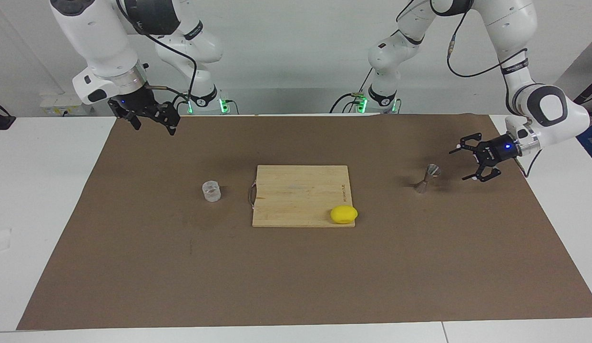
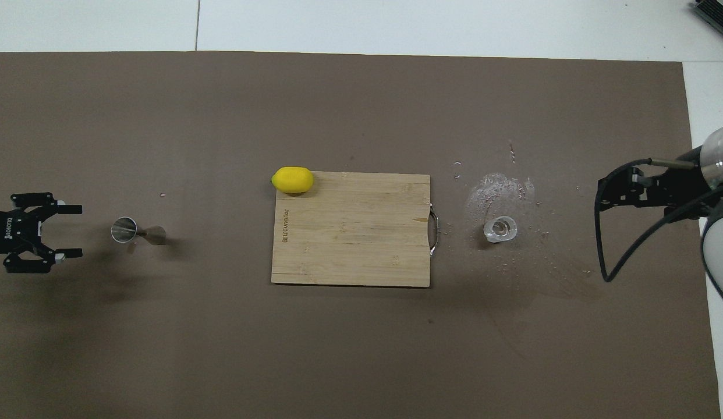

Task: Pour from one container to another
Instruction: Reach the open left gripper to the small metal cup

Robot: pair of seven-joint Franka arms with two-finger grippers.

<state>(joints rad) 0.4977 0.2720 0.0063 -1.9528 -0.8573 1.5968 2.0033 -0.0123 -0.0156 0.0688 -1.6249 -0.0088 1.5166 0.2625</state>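
**Both claws open, both containers standing free**

Facing view: The left claw (image 1: pixel 468 165) is low over the brown mat (image 1: pixel 296 276), jaws spread wide, just beside the grey metal measuring cup (image 1: pixel 426 178) and not touching it. That cup stands upright at the left arm's end of the tabletop (image 1: pixel 43 200). The clear glass cup (image 1: pixel 211 191) stands upright toward the right arm's end, beside the handle of the wooden cutting board (image 1: pixel 301 195). A lemon (image 1: pixel 344 214) lies on the board's corner farther from the robots. The right claw (image 1: pixel 150 125), open and empty, hangs high over the right arm's end of the mat.

Overhead view: The left claw (image 2: pixel 67 231) points its open jaws at the measuring cup (image 2: pixel 128 230). Wet patches surround the glass cup (image 2: pixel 500 228).
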